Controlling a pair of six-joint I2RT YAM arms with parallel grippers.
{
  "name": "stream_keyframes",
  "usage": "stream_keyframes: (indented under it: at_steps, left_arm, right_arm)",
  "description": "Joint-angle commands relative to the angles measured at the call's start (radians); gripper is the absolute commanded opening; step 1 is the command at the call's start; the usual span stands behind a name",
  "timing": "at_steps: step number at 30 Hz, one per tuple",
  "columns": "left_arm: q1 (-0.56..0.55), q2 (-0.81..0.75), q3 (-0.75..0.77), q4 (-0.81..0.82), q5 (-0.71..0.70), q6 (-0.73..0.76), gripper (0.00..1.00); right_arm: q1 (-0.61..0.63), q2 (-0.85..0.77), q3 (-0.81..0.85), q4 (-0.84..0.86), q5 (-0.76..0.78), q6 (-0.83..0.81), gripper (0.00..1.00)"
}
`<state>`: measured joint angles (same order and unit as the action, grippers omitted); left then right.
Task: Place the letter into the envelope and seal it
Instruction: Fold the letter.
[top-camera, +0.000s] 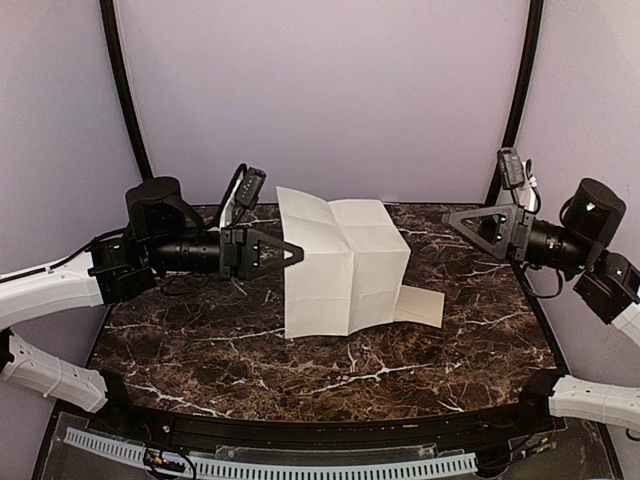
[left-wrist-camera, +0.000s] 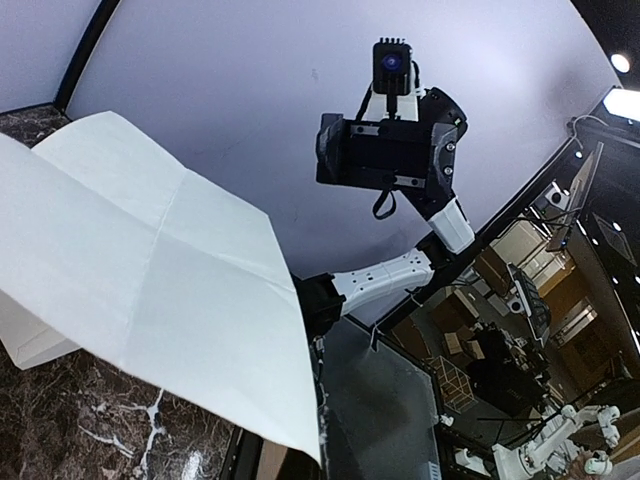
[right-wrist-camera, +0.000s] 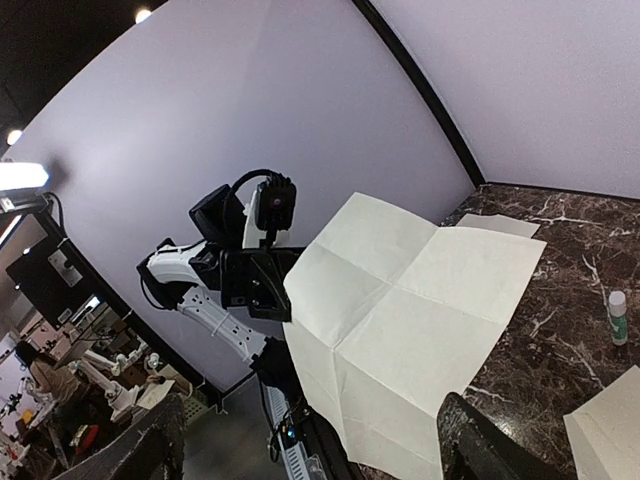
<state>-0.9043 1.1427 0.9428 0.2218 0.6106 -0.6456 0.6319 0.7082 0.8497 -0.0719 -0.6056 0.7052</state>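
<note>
The letter (top-camera: 340, 265) is a creased white sheet lifted at its left edge, its right part sagging toward the marble table (top-camera: 200, 350). My left gripper (top-camera: 296, 253) is shut on that left edge. The left wrist view shows the letter (left-wrist-camera: 150, 290) filling the lower left, but not my own fingers. The cream envelope (top-camera: 422, 306) lies flat on the table, poking out from under the letter's right side. My right gripper (top-camera: 455, 220) hangs open off to the right, apart from the letter. In the right wrist view its fingers (right-wrist-camera: 480, 440) stand wide either side of the letter (right-wrist-camera: 420, 320), and the envelope (right-wrist-camera: 605, 435) shows at the bottom right.
A small glue stick (right-wrist-camera: 618, 318) stands on the table behind the letter. A pale paper edge (right-wrist-camera: 500, 225) lies behind the letter. Purple walls close in the back and sides. A white perforated rail (top-camera: 300, 465) runs along the near edge.
</note>
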Motion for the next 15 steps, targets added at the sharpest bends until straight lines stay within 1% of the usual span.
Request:
stream_keyframes:
  at_steps: [1, 5, 8, 12, 15]
  left_arm:
    - [0.013, 0.018, 0.071, -0.108, 0.037, -0.011, 0.0]
    - [0.017, 0.03, 0.119, -0.246, 0.074, 0.009, 0.0]
    - [0.02, 0.035, 0.137, -0.337, 0.106, 0.006, 0.0]
    - [0.026, 0.036, 0.146, -0.405, 0.167, -0.02, 0.0]
    - [0.026, 0.034, 0.145, -0.42, 0.211, -0.043, 0.0]
  right_arm:
    - [0.02, 0.043, 0.079, -0.091, 0.023, -0.168, 0.82]
    - [0.124, 0.145, 0.144, -0.118, 0.009, -0.262, 0.81]
    - [0.214, 0.224, 0.195, -0.159, 0.027, -0.345, 0.81]
    - [0.34, 0.351, 0.275, -0.276, 0.093, -0.438, 0.8]
    - [0.419, 0.437, 0.319, -0.31, 0.133, -0.482, 0.79]
